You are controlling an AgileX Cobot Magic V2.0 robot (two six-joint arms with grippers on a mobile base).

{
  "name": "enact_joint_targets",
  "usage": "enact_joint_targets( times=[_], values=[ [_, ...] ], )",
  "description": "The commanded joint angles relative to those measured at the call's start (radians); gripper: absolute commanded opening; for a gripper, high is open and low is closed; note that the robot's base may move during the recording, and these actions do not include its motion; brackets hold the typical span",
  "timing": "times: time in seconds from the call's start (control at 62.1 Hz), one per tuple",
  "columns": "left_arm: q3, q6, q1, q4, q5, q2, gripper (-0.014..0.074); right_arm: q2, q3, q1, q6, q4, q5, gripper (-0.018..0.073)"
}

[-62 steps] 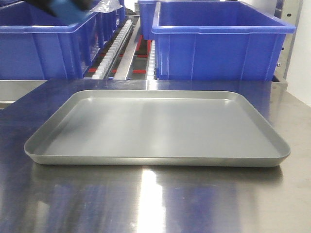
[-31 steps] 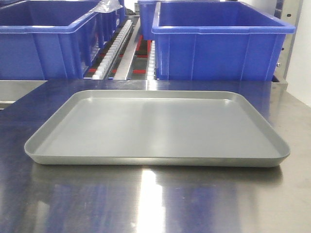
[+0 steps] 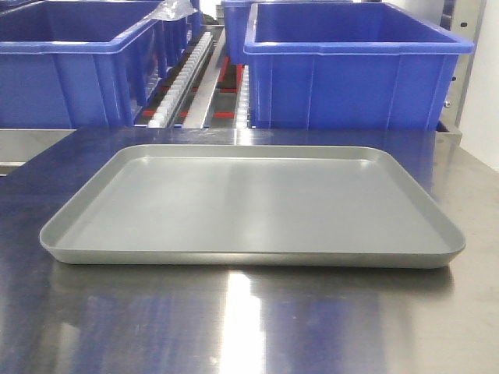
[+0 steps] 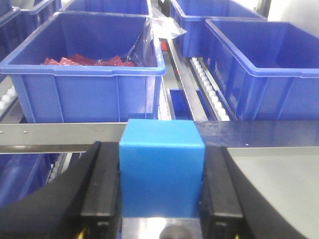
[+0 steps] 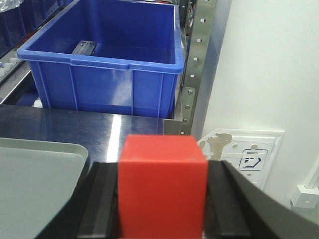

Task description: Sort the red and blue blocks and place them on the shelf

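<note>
- Shelf (image 4: 60,133): its steel front rail runs crosswise just beyond the left gripper, with blue bins (image 4: 89,94) in lanes behind it.
- Tray (image 3: 249,210): flat on the table (image 3: 249,327), to the right of the left gripper and to the left of the right gripper.
- Left gripper (image 4: 160,191): held level and pointing at the shelf, jaws clamped on the blue block.
- Right gripper (image 5: 163,204): also level, facing one of the bins and a white wall (image 5: 269,64), jaws clamped on the red block.
- Blue block (image 4: 162,149): upright between the left fingers, touching both.
- Red block (image 5: 163,169): upright between the right fingers, touching both.
</note>
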Motion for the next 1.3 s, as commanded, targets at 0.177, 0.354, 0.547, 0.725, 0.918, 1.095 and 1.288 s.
enact_joint_targets(
  times=[0.177,0.354,0.547,0.725,0.918,1.095,1.288],
  values=[
    [0.028,-0.001,0.0,-0.011,-0.177,-0.055,0.0123,0.006,-0.028,-0.004,-0.01,-0.013,-0.084,0.0059],
    [0.028,0.019,0.0,-0.011,-0.177,-0.055,0.0123,0.006,-0.028,-0.004,-0.01,-0.013,-0.084,0.0059],
    [0.01,0.019,0.0,-0.011,-0.163,-0.055,0.0123,0.006,-0.028,-0.004,-0.01,-0.013,-0.084,0.0059],
    [-0.067,0.019,0.0,0.038,-0.015,-0.055,0.0123,0.006,-0.028,-0.004,-0.01,-0.013,-0.084,0.0059],
    [-0.084,0.017,0.0,0.061,0.045,-0.055,0.0123,0.006,-0.028,-0.004,-0.01,-0.013,-0.084,0.0059],
    [-0.084,0.017,0.0,0.072,0.043,-0.055,0.0123,0.006,-0.028,-0.004,-0.01,-0.013,-0.084,0.0059],
    [-0.084,0.017,0.0,0.072,0.043,-0.055,0.0123,0.006,-0.028,-0.004,-0.01,-0.013,-0.084,0.0059]
  ],
)
